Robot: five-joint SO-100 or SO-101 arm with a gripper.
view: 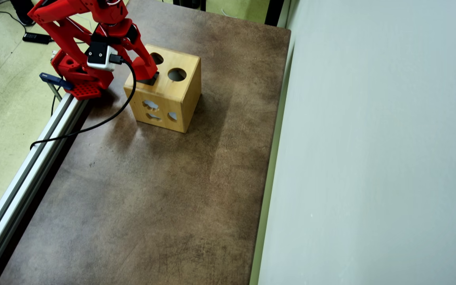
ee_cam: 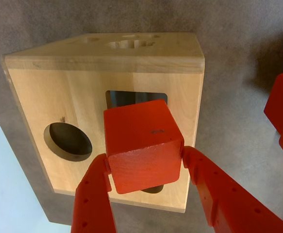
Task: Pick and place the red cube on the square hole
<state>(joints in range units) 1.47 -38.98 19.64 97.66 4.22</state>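
The red cube (ee_cam: 143, 145) sits clamped between the two red fingers (ee_cam: 95, 194), one pressing each side. Its paint is glossy, with softly rounded edges and a small dark scuff on its upper face in the wrist view. It is tilted, one corner dipping toward the camera. Just beyond the fingers, partly hidden behind the cube, lies the square hole (ee_cam: 131, 98) in the top face of the wooden box (ee_cam: 39, 92); the cube hangs over the hole's near edge. To the left of the fingers in the wrist view is a round hole (ee_cam: 67, 141). In the overhead view the box (view: 180, 95) stands on the brown worktop (view: 152, 190), and the fingers (view: 149, 73) reach over its top.
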